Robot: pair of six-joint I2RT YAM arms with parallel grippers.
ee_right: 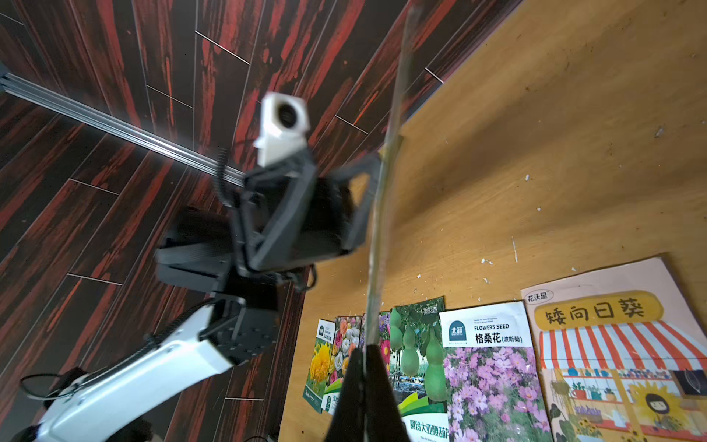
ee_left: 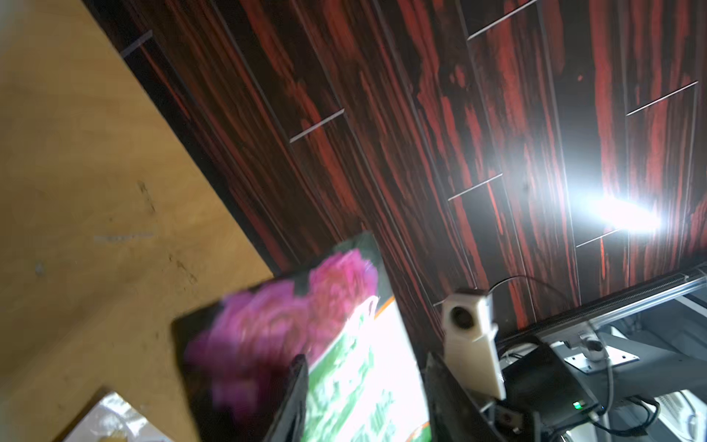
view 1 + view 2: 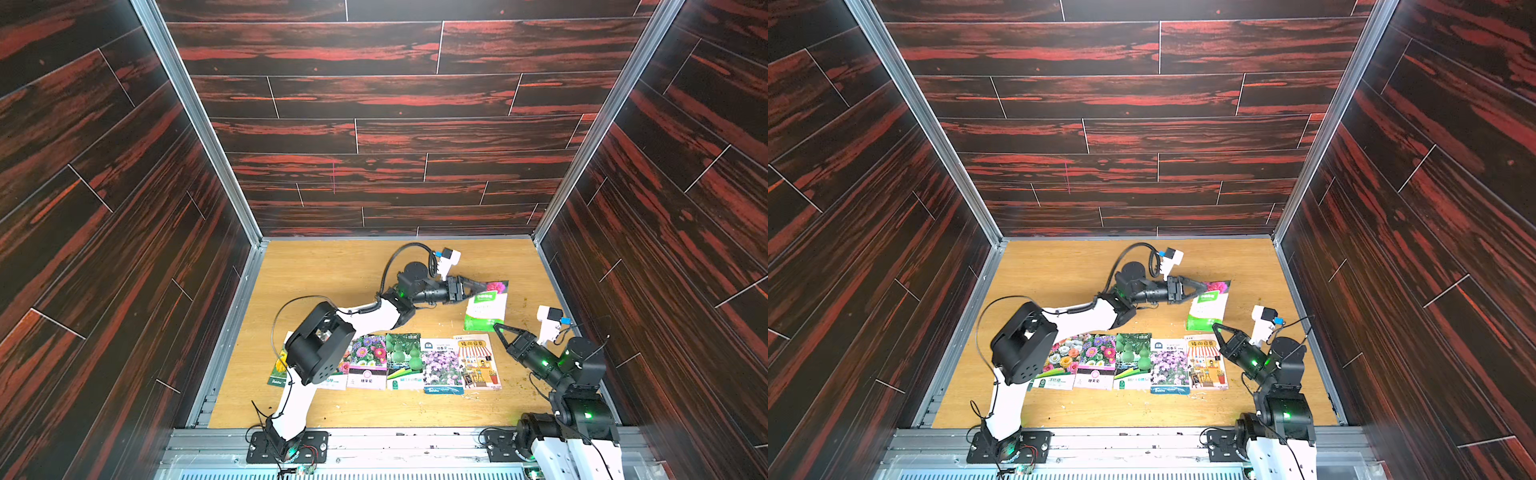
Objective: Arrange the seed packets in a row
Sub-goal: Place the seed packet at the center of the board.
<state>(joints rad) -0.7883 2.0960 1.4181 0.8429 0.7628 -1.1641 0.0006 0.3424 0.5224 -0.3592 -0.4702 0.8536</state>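
Wooden table (image 3: 332, 282): right end effector (image 3: 497, 328) pinches magenta packet (image 3: 486, 307), left end effector (image 3: 480, 286) spread; purple packet (image 1: 489, 367) reads "FLOWERS SEED".

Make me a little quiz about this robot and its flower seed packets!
1. True or false: the magenta packet lies flat in the row with the others.
2. How many seed packets lie in the row on the table?
3. Which packet ends the row nearest the right gripper? A) gourds B) orange illustration C) yellow flowers

Key
1. False: it is apart from the row, with the right gripper's jaws shut on its lower corner.
2. Six.
3. B.
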